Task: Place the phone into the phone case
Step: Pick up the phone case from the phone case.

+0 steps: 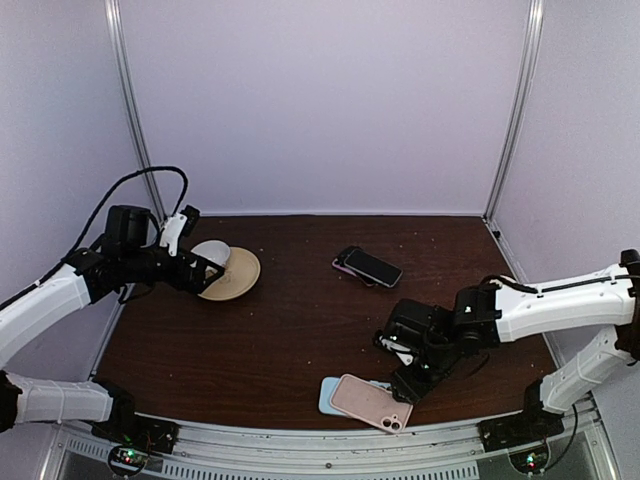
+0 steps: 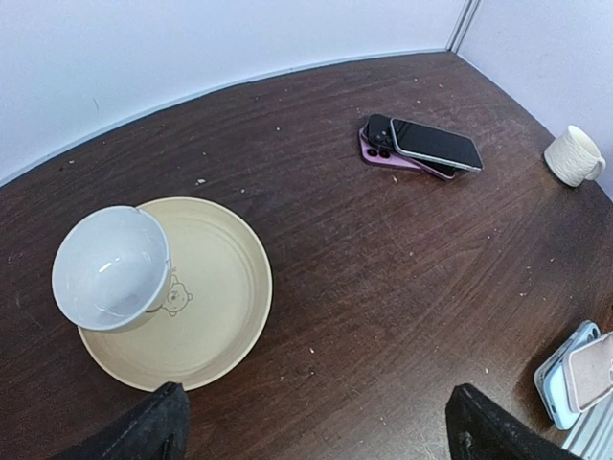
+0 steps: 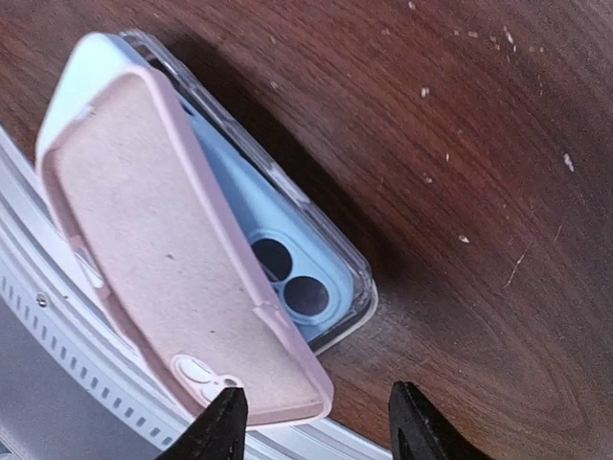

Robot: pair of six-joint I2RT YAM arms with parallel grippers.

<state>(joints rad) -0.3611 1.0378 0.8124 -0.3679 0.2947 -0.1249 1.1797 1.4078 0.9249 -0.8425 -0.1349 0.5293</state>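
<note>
Fingers (image 3: 218, 429) of your right gripper (image 3: 316, 422) stand half-open, straddling the pink case (image 3: 163, 249) corner over the blue phone (image 3: 251, 225), likely to lift it clear; left gripper (image 2: 316, 426) idles wide.

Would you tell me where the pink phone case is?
The pink phone case lies at the near edge of the table, right of centre in the top view, overlapping the blue phone, beside the right tool.
</note>
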